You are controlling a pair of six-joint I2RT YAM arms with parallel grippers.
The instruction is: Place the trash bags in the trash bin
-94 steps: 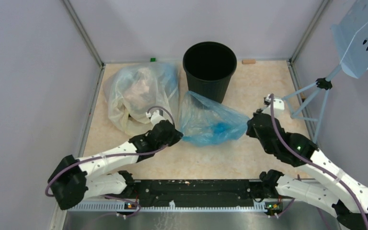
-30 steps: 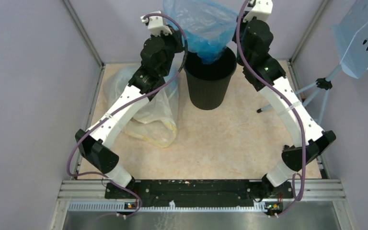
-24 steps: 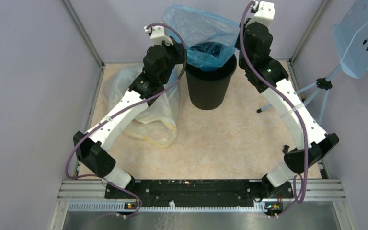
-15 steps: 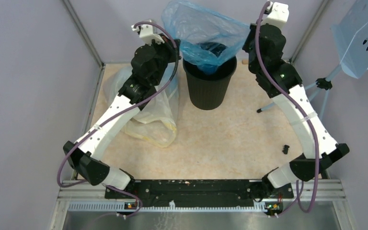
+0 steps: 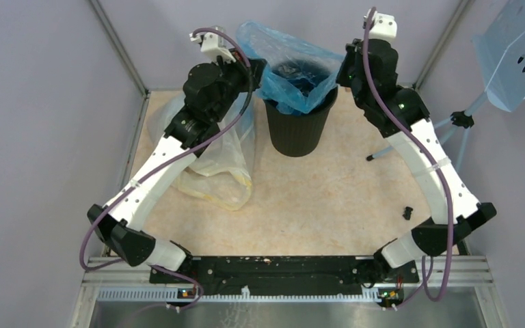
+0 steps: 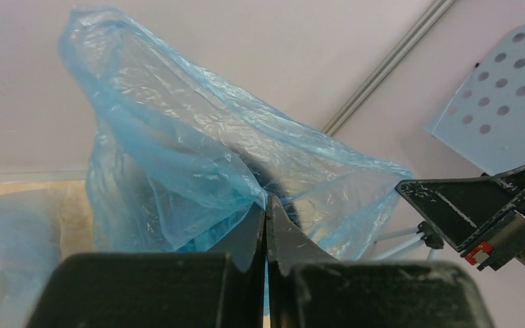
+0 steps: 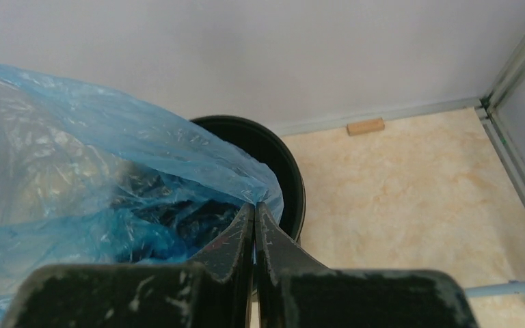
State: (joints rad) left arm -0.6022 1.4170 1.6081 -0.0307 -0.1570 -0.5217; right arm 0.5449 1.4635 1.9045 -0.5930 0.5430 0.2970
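Over the bin [image 5: 299,133], the bag [image 5: 292,68] hangs stretched between both hands. Its lower part sits in the bin mouth and its near fold drapes over the front rim. Fingers of the left hand [image 5: 254,67] are pressed together on the bag's left edge, and the right hand [image 5: 344,68] is clamped the same way on the right edge. Both wrist views show film pinched right at the tips.

Risks:
- The film is thin and glossy and the grip is at the very tips, so it could slip out of either hand, or tear if the hands pull apart.
- If let go now, the fold over the front rim may drag the bag outside instead of in.
- If the film snags the rim, the bin looks light enough to tip or slide on the surface [image 5: 314,198].
- The left arm passes over the clear bag [image 5: 212,160], so lowering it could catch that bag.

Hard to see:
- The bin's inside and far rim are covered by film, so I cannot tell how deep the bag reaches.
- How much film sits between the fingers is unclear.
- A small dark thing [image 5: 407,212] beside the right arm is too small to identify.
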